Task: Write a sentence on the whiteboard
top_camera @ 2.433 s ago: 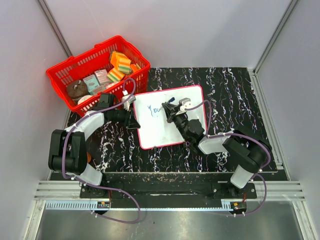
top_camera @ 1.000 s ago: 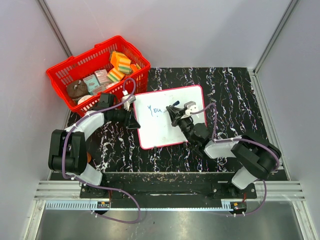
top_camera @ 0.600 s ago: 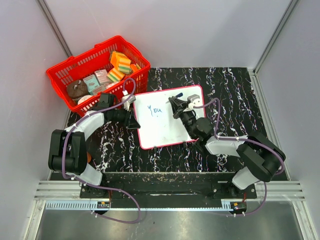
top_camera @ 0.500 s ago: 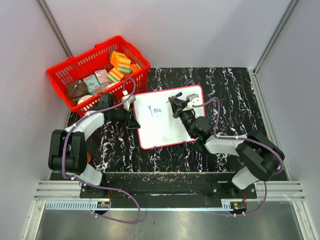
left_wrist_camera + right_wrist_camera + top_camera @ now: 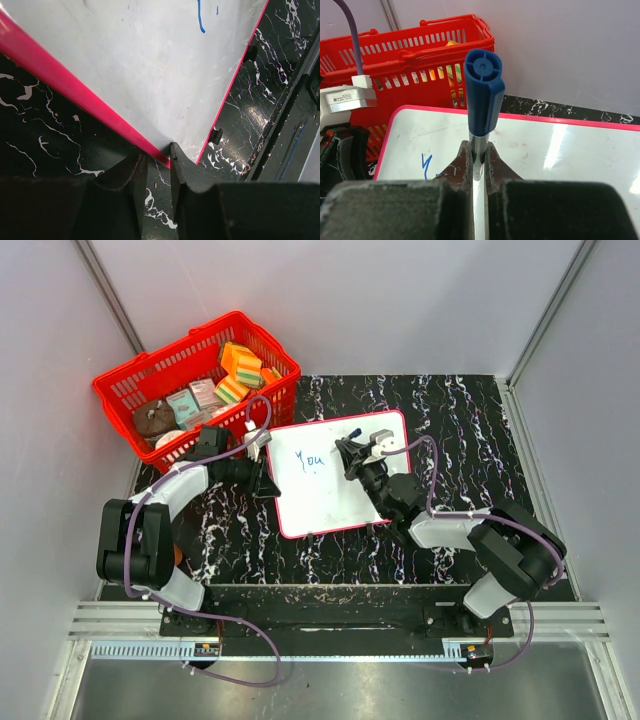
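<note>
The whiteboard [image 5: 325,505] is propped at a slant on the black marbled table, its red frame tilted a little. One blue word [image 5: 312,460] of the sentence is on its upper left part. My left gripper [image 5: 266,480] holds the board's left edge, and the red frame [image 5: 100,112] runs in between its fingertips [image 5: 159,157]. My right gripper [image 5: 348,453] hovers over the board's upper middle, to the right of the word. It is shut on a blue-capped marker [image 5: 482,95] that stands upright, its tip hidden below the fingers.
A red basket [image 5: 118,390] with sponges and small boxes stands at the back left, close to the board's corner. Grey walls close in the table on three sides. A metal rail runs along the near edge.
The written word gained its last letter. My right gripper then carried the marker up the board and right of the word, easing back slightly. The left gripper has not moved.
</note>
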Tool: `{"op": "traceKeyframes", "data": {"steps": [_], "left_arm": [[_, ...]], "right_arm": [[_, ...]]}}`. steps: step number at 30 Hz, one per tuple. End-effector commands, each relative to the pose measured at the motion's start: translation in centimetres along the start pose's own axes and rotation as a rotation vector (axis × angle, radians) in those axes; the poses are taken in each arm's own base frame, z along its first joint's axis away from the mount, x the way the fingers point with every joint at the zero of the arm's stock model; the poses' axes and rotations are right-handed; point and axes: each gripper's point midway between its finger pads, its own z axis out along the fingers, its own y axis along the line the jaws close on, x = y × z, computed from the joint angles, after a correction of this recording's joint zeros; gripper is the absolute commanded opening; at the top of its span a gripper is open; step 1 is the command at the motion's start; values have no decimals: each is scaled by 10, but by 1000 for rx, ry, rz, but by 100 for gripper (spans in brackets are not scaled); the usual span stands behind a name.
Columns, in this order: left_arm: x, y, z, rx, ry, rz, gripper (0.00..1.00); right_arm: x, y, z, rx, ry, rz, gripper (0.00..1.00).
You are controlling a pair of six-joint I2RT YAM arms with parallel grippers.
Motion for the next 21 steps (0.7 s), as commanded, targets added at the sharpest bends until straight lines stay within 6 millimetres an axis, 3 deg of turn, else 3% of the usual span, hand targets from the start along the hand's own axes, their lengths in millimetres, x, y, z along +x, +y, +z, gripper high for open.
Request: {"op": "traceKeyframes", "data": {"steps": [1,8,21], "left_arm": [[-18,-4,-3,-3,-48,116,0],[-19,-5,-4,-4,-51,118,0],[-19,-5,-4,-4,-51,118,0]], "right_arm": [[-3,-3,2,15,-24,16,0],[12,-9,5,45,8,8,0],[22,-10,-6,36,34,14,0]]}}
